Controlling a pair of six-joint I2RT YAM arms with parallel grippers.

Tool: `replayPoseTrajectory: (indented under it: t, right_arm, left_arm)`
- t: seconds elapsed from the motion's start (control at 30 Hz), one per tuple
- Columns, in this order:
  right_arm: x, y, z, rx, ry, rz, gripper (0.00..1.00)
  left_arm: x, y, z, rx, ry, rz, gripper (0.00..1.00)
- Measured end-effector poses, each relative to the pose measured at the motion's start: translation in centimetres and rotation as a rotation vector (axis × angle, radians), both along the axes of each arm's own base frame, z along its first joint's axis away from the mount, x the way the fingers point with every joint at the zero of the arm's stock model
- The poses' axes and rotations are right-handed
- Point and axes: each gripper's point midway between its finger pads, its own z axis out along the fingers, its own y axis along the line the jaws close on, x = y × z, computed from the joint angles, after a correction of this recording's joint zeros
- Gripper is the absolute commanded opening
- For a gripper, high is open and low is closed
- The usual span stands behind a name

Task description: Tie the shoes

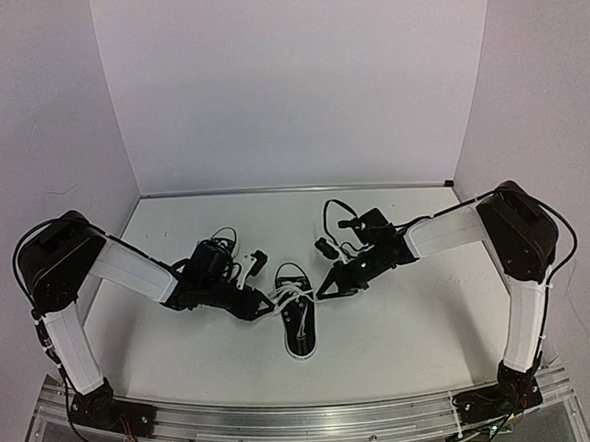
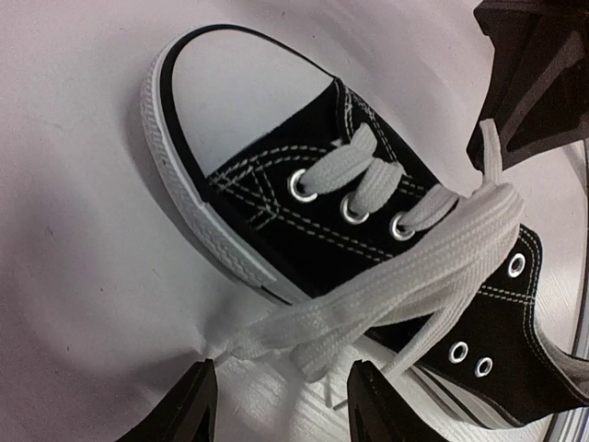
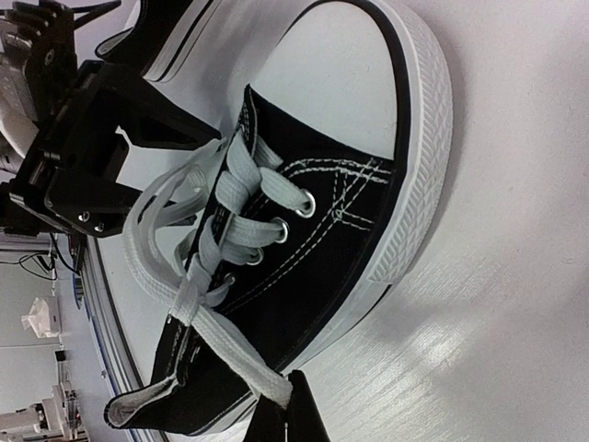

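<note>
White tabletop, white walls behind. One small black canvas sneaker with white rubber toe cap lies centrally, towards the near edge, between both arms. Left gripper: fingers spread, flat white lace lying loose just beyond them. Right gripper: pressed together, pinching a strand of that lace.

Two shoes, two grippers.
</note>
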Motion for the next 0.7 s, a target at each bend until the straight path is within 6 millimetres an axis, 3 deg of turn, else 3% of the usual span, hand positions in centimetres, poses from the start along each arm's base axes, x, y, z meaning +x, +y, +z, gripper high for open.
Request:
replayPoseTrajectory:
  t: [0.3,0.5,0.6,0.7]
  right_arm:
    - [0.0,-0.1,-0.1,-0.007,0.0,-0.004,0.0]
    - [0.0,-0.2,-0.3,-0.013,-0.001,-0.007,0.0]
    - [-0.1,-0.4,-0.6,-0.02,0.006,-0.009,0.0]
    - [-0.2,-0.6,-0.8,-0.027,0.011,-0.011,0.0]
  left_arm:
    - [1.0,-1.2,0.0,-0.062,-0.013,0.016,0.44]
    - [1.2,-1.7,0.4,-0.103,-0.013,0.015,0.08]
    - [1.3,-1.9,0.8,-0.129,-0.034,0.013,0.0]
    - [1.3,-1.8,1.0,-0.144,-0.049,0.015,0.0]
